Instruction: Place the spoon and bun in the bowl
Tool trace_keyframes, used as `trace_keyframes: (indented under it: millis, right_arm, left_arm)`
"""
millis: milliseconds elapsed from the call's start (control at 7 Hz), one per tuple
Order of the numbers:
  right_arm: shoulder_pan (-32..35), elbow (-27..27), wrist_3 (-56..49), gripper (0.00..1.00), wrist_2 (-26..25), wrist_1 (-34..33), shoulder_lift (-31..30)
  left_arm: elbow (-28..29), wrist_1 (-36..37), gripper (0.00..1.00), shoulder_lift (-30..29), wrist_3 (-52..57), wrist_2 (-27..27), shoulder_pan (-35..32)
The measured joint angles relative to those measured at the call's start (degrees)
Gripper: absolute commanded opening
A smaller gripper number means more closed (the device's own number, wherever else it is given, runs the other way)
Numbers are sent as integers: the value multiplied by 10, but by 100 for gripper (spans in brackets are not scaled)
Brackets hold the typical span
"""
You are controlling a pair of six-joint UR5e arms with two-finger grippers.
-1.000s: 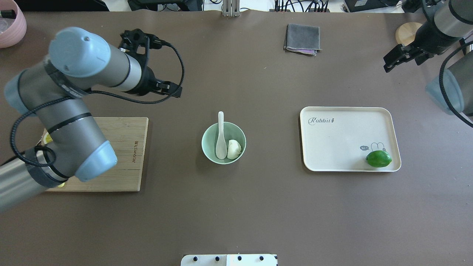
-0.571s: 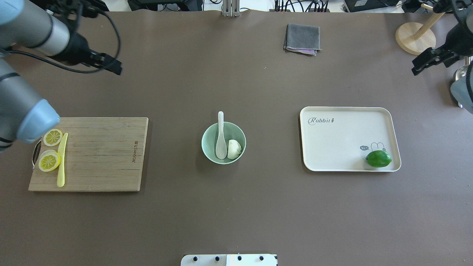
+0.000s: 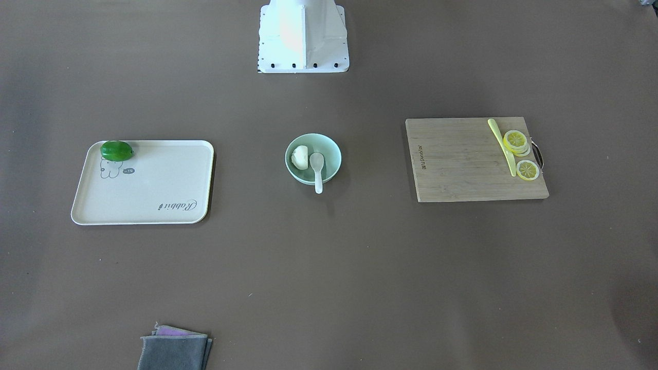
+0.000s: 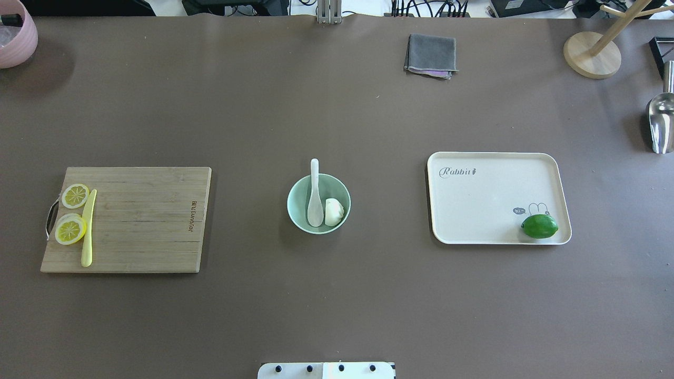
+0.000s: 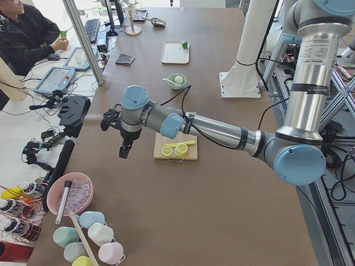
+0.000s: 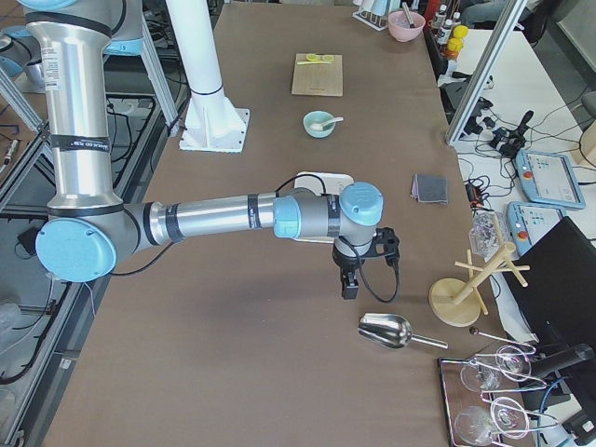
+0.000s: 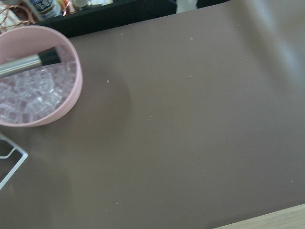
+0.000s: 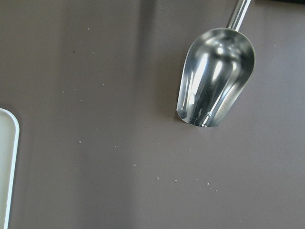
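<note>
The pale mint-green bowl [image 4: 337,187] stands at the table's middle; it also shows in the front view [image 3: 329,152]. The white spoon [image 4: 315,200] lies in it with its handle over the far rim. The white bun [image 4: 333,212] sits in the bowl beside the spoon. Both also show in the front view, the spoon [image 3: 317,167] and the bun [image 3: 299,156]. My left gripper [image 5: 125,151] hangs near the table's left end, far from the bowl. My right gripper [image 6: 350,287] hangs near the right end. I cannot tell whether either is open or shut.
A wooden cutting board [image 4: 142,221] with lemon slices [image 4: 71,230] and a yellow knife [image 4: 88,229] lies left. A cream tray [image 4: 489,200] with a green fruit [image 4: 539,226] lies right. A grey cloth [image 4: 430,55], a pink bowl [image 4: 16,37], a metal scoop [image 4: 661,121] and a wooden stand [image 4: 584,55] sit at the far edges.
Both arms have pulled outward and left the overhead view, the left arm to the left and the right arm to the right. The bowl, spoon and bun have not moved.
</note>
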Motion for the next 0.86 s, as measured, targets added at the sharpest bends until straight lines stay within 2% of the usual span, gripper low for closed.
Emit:
trace_keyframes:
  millis: [857]
  right_arm:
    - [24,-10,-7,100,3,-3,-7]
  left_arm:
    - [10,15,98,40,-4,1,-17]
